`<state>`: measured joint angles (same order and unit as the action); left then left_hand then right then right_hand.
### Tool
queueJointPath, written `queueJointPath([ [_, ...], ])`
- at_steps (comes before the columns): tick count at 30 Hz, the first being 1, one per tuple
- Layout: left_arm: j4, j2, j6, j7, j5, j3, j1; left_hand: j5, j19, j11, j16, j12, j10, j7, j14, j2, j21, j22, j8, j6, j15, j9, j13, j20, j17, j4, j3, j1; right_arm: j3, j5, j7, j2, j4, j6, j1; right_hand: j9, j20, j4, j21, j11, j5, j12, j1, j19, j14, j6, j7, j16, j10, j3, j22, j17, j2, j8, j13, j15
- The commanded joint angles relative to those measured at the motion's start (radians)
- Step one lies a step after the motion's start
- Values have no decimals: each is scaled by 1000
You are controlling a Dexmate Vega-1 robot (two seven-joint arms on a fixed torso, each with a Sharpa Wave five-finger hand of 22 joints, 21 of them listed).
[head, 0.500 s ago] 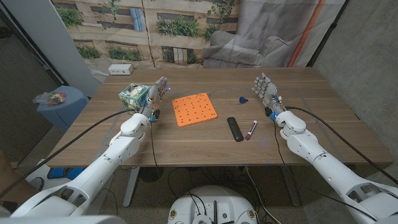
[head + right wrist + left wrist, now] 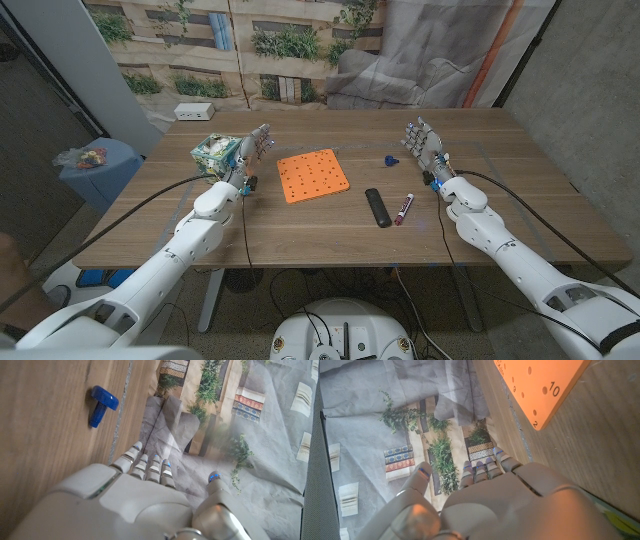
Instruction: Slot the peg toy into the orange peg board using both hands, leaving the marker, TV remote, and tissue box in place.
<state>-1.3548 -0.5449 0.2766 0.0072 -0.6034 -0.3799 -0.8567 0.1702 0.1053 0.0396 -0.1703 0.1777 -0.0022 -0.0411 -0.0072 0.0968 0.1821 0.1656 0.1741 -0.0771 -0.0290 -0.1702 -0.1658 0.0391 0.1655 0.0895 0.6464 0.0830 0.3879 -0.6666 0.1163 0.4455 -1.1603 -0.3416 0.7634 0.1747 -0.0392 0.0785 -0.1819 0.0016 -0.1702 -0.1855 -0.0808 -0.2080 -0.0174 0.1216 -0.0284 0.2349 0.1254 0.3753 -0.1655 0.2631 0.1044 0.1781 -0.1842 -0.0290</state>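
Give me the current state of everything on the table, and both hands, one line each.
Peg toy: lying on table, not slotted.
Orange peg board: flat, holes empty.
TV remote: lying flat.
Marker: lying beside the remote, capped.
Tissue box: by the left hand.
Left hand: open, holds nothing.
Right hand: open, holds nothing.

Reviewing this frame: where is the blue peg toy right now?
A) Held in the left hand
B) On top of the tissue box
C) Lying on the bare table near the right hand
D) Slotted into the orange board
C: the blue peg toy lies on the wood beside the open right hand, apart from the orange peg board.
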Motion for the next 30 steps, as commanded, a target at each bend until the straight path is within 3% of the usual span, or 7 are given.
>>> queueJointPath([
  [1,-103,-66,-63,54,68,-8,-30,5,5,10,-4,5,2,-4,-1,62,5,5,8,-9,-20,-5,-5,65,1,1,11,9,3,10,0,-13,34,-19,-19,4,-9,-3,-4,0,-7,-7,3,-11,5,6,0,7,10,4,-3,4,11,6,-4,-32],
  [21,-249,-188,-177,107,211,-21,-36,5,3,13,-5,8,13,-8,4,73,6,5,11,-21,-24,-5,-5,70,1,7,25,21,1,19,7,-4,55,-22,-39,4,-11,0,-6,-3,-9,-8,1,-13,8,9,-1,6,12,5,-3,3,14,8,-3,-33],
  [30,-254,-174,-185,132,219,-20,-49,4,2,14,-6,10,19,-8,8,73,6,5,13,-25,-26,-5,-5,71,1,8,28,23,37,138,-65,57,-8,-1,-38,4,-13,15,-8,-7,-9,-11,-15,-22,15,27,-15,4,19,11,-2,-3,9,14,-2,-36],
])
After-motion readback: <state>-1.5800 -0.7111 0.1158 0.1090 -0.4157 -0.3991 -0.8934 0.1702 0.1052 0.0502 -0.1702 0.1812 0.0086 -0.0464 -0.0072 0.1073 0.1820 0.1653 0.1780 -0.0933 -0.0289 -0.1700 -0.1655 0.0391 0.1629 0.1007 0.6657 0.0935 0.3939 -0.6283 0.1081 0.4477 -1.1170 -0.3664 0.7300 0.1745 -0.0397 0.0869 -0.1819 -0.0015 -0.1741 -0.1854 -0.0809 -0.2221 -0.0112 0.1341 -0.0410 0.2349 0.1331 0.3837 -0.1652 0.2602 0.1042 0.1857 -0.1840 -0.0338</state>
